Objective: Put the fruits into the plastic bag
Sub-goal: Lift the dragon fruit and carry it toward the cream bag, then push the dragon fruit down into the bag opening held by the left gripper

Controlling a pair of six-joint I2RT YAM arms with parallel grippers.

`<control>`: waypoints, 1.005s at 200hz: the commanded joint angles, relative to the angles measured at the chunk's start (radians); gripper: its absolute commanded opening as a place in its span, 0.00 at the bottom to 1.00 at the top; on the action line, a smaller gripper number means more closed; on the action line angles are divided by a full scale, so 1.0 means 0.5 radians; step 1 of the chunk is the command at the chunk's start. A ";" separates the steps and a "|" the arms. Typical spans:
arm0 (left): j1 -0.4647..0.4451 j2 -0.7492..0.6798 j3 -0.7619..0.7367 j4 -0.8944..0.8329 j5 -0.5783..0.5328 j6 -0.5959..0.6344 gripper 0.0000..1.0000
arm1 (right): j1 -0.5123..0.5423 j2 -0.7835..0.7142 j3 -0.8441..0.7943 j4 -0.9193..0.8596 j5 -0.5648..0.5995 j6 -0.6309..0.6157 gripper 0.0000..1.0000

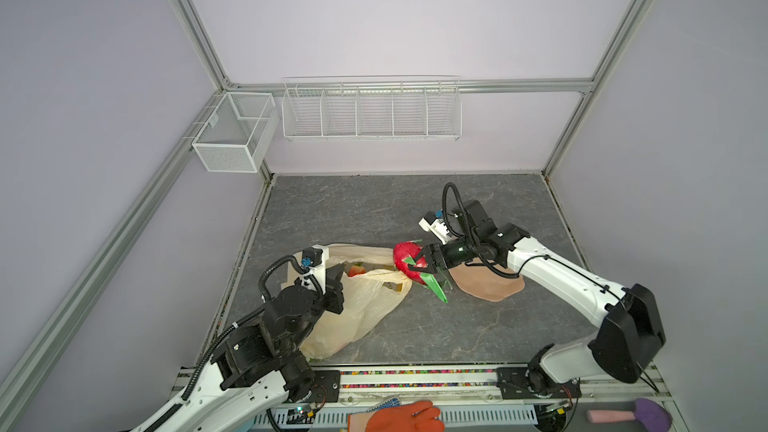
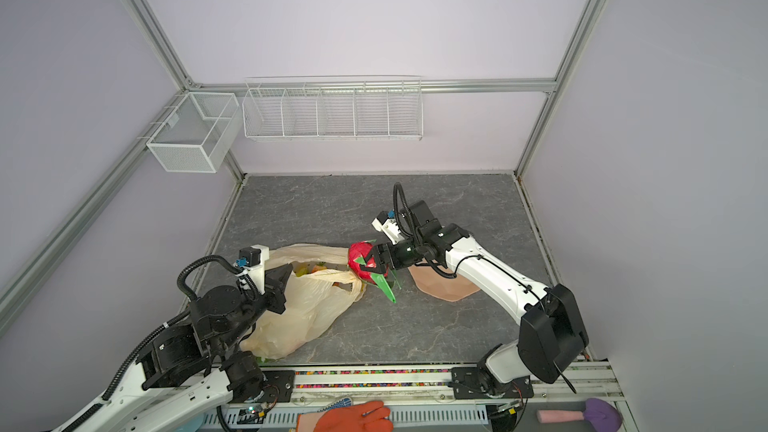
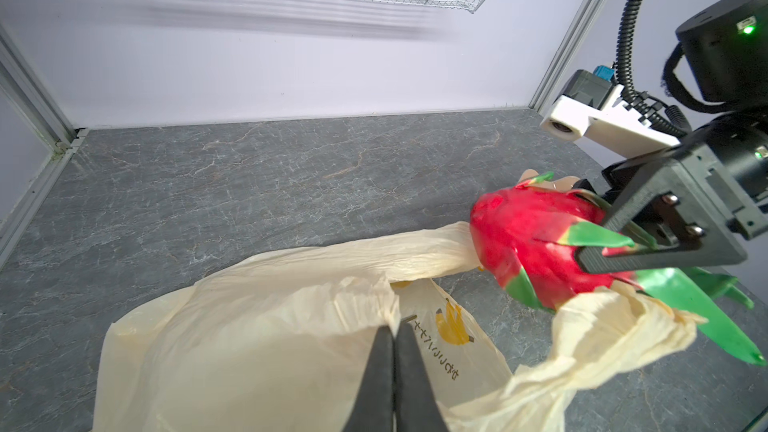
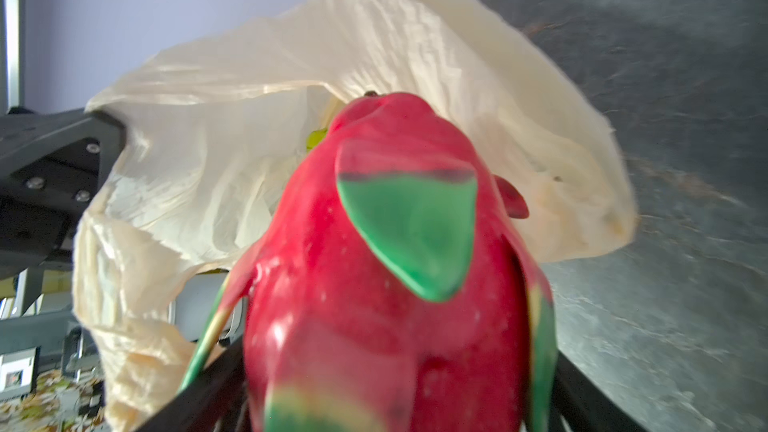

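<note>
My left gripper [image 3: 394,340] was clenched on the bag [image 1: 365,305] rim, mouth lifted. My right gripper [image 1: 419,263] grasped the dragon fruit [image 1: 403,256] at that mouth, between the handles. Only the left wrist view showed the banana print [image 3: 455,324]. Beyond, open table [image 1: 374,209] ran to the wall [image 1: 395,160].

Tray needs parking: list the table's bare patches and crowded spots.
Bare: far half of the table, between back wall and right gripper; near strip between plastic bag, plate and front rail. Crowded: the middle, where left gripper pinches the bag and right gripper holds the dragon fruit.
</note>
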 commanded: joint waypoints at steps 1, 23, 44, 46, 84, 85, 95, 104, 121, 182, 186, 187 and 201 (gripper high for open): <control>0.001 0.024 0.075 0.028 0.004 0.021 0.00 | 0.083 -0.002 0.033 0.130 -0.196 0.036 0.53; 0.000 0.049 0.080 0.048 0.003 0.020 0.00 | 0.144 0.019 -0.016 0.193 -0.217 0.095 0.53; 0.002 0.060 0.087 0.068 0.020 0.021 0.00 | 0.211 0.055 -0.048 0.296 -0.238 0.154 0.53; 0.000 0.061 0.086 0.071 0.026 0.021 0.00 | 0.215 0.060 -0.047 0.303 -0.234 0.155 0.53; 0.002 0.061 0.083 0.111 0.089 0.035 0.00 | 0.258 0.251 0.019 0.424 -0.280 0.209 0.52; 0.002 0.060 0.083 0.110 0.091 0.034 0.00 | 0.259 0.258 0.018 0.432 -0.282 0.213 0.52; 0.002 0.060 0.084 0.122 0.115 0.033 0.00 | 0.259 0.312 0.037 0.483 -0.295 0.245 0.52; 0.002 0.059 0.084 0.123 0.137 0.033 0.00 | 0.260 0.366 0.068 0.511 -0.311 0.259 0.51; 0.000 0.067 0.084 0.133 0.182 0.027 0.00 | 0.257 0.467 0.145 0.519 -0.318 0.274 0.51; 0.000 0.108 0.088 0.121 0.284 0.024 0.00 | 0.166 0.702 0.308 0.564 -0.394 0.365 0.50; 0.000 0.105 0.083 0.119 0.286 0.026 0.00 | 0.155 0.710 0.323 0.548 -0.401 0.357 0.50; 0.001 0.108 0.084 0.119 0.286 0.026 0.00 | 0.150 0.713 0.326 0.543 -0.402 0.353 0.50; 0.001 0.109 0.082 0.115 0.295 0.031 0.00 | 0.125 0.749 0.409 0.440 -0.416 0.300 0.50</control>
